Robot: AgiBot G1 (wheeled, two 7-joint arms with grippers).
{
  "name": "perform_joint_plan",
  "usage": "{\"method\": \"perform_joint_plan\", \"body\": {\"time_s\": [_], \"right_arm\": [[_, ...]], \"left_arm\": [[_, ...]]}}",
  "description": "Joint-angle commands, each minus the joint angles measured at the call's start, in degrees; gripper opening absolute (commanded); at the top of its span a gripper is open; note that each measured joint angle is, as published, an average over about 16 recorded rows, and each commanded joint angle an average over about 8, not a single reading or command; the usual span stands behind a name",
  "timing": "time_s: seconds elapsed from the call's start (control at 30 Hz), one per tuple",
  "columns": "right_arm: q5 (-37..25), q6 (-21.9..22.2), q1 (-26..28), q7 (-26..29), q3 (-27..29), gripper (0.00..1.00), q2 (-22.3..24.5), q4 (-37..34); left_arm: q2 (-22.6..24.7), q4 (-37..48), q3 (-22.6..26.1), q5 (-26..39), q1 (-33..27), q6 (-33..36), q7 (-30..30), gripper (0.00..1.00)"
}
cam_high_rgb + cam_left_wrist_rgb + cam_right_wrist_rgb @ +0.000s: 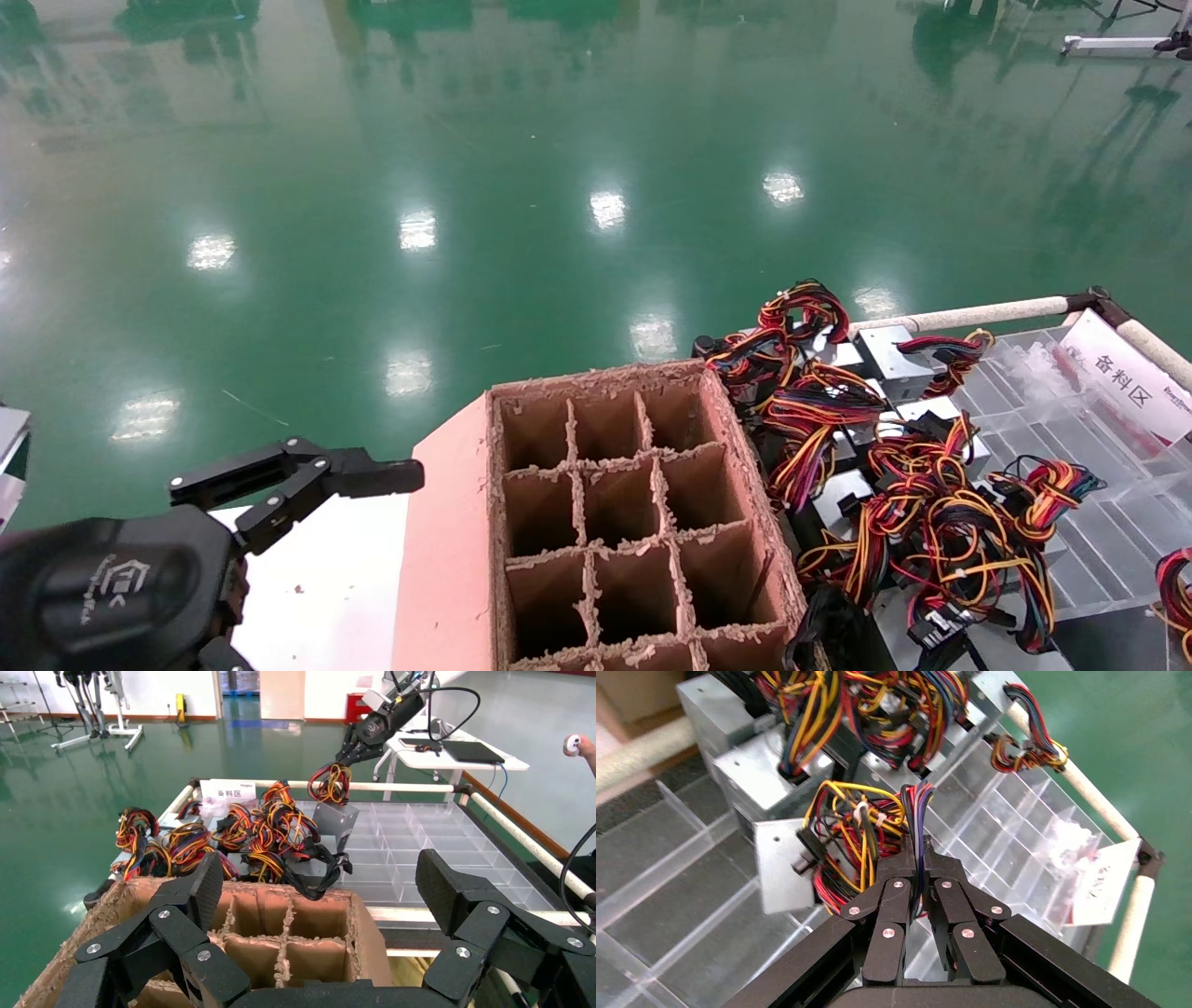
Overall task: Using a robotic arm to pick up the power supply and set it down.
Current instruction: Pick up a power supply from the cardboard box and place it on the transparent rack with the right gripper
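Power supply (782, 864), a silver-grey rectangular metal box trailing red, yellow, orange and black wires, hangs in the air by its wire bundle! The right gripper (918, 874), dark linkage fingers on the robotic arm, has those fingers pressed together on the bundle, and in the left wrist view the same unit (336, 822) dangles under the far gripper (349, 748), clear above the clear plastic divider tray (422, 846) and just beside the heap of other silver supplies with tangled wires (267, 836).

So the pick looks done and the carry is on. Next comes the set-down, likely into the brown cardboard grid box (633, 508), whose cells all show bare; that calls for a steady swing across and a straight drop into one cell, since the box hangs tilted and could snag a divider.

The casing shows flat sheet-metal faces with small screw holes and a black connector at the wire exit. The left gripper (279, 480) sits low beside the carton, fingers wide apart, idle.
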Motion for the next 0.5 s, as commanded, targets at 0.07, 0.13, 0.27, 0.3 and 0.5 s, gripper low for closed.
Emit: {"method": "perform_joint_plan", "body": {"time_s": [0.07, 0.13, 0.27, 0.3, 0.5], "right_arm": [[-0.36, 0.50, 0.57, -0.53, -0.06, 0.00, -0.02, -0.62], [-1.01, 0.89, 1.31, -0.72, -0.09, 0.00, -0.09, -0.66], [-2.65, 1.24, 2.84, -0.76, -0.30, 0.00, -0.34, -0.36], [-3.08, 1.27, 3.23, -0.73, -0.37, 0.00, -0.43, -0.23], [-5.60, 1.31, 5.78, -0.36, -0.69, 0.00, -0.80, 0.38]], "left_arm": [[0.00, 0.00, 0.00, 0.00, 0.00, 0.00, 0.00, 1.00], [0.00, 0.00, 0.00, 0.00, 0.00, 0.00, 0.00, 1.00], [0.00, 0.00, 0.00, 0.00, 0.00, 0.00, 0.00, 1.00], [0.00, 0.00, 0.00, 0.00, 0.00, 0.00, 0.00, 1.00], [0.00, 0.00, 0.01, 0.00, 0.00, 0.00, 0.00, 1.00]]}}
